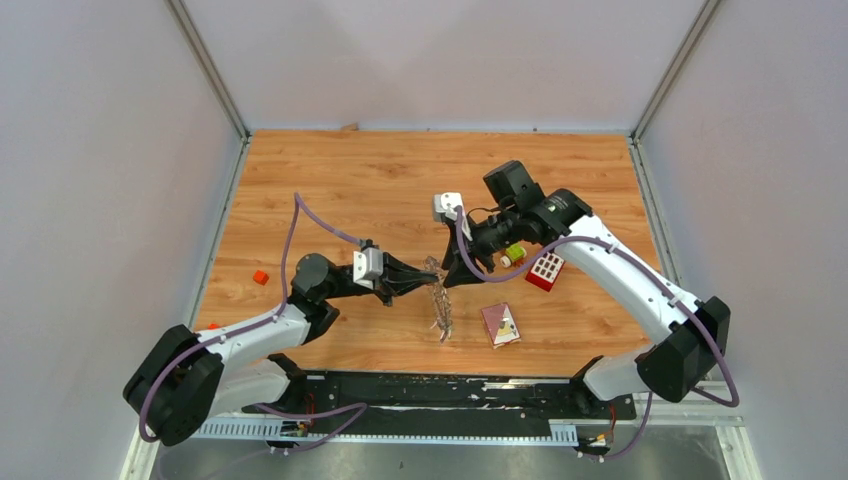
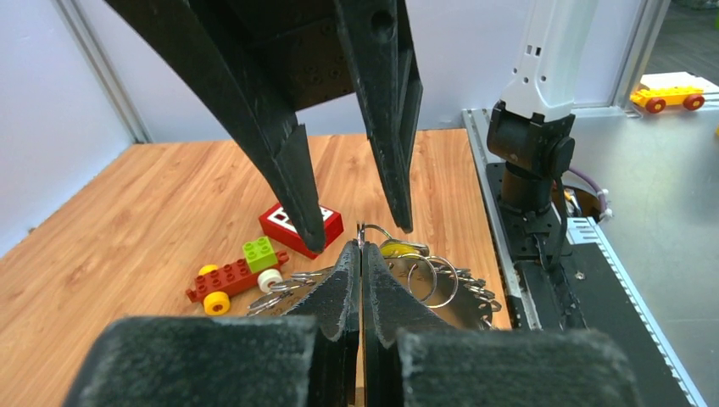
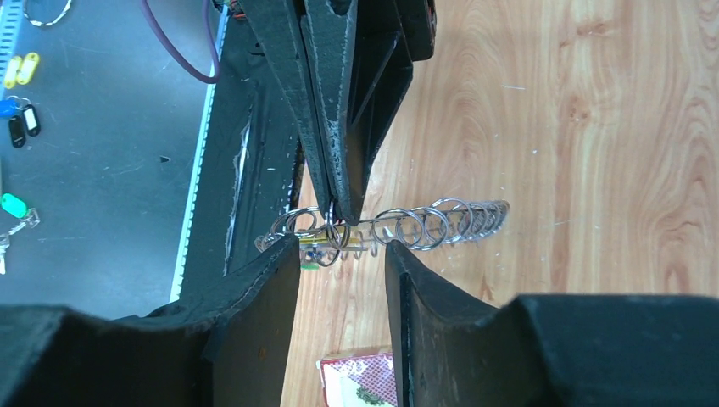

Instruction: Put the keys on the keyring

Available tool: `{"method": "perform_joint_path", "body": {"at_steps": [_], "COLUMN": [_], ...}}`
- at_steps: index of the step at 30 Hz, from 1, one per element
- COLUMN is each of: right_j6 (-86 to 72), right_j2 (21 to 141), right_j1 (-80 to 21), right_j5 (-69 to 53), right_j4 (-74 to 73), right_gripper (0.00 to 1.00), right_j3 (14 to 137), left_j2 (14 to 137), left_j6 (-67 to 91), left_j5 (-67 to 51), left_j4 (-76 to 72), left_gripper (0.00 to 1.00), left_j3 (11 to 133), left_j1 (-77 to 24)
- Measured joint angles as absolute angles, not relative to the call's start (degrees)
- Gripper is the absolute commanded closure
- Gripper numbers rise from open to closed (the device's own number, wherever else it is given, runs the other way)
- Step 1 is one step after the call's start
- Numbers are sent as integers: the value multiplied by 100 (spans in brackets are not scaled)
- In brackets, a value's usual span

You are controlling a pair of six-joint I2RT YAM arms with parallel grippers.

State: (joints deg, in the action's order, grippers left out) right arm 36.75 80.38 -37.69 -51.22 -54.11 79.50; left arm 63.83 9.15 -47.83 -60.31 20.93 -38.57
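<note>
The left hand point(image 2: 362, 254) is clenched on the keyring point(image 3: 441, 222) wire, steadying it over the near-centre bench point(image 1: 350, 180), while the right hand point(image 3: 342, 254), released and empty, straddles the wire beside a yellow-headed key point(image 3: 307, 242), apparently for threading.

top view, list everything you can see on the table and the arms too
keyring: one, silver, table centre
toy car: one, red, yellow and green, right of centre
block: one, red with white buttons, beside the toy car
card: one, dark pink, near edge, right of the keyring
cubes: two, orange, left side
table: one, brown wood
left claw: black, shut on the keyring
right claw: black, open, at the keyring
</note>
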Motion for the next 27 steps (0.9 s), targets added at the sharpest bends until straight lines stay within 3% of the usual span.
{"method": "perform_joint_path", "body": {"at_steps": [16,27], "right_j6": [3632,3629], "right_j2": [8180,8182], "right_j1": [-3693,-3675], "right_j5": [-5502,-5572], "right_j4": [-5387,-5356], "right_gripper": [93,98], "right_j3": [7773,7738], "left_j2": [6340,6313], "left_j6": [908,910], "left_j5": [-4724,-4729], "left_j4": [-6200,-6351], "left_gripper": [100,100], "left_j3": [1992,1931], "left_j1": [-3857,-3857]}}
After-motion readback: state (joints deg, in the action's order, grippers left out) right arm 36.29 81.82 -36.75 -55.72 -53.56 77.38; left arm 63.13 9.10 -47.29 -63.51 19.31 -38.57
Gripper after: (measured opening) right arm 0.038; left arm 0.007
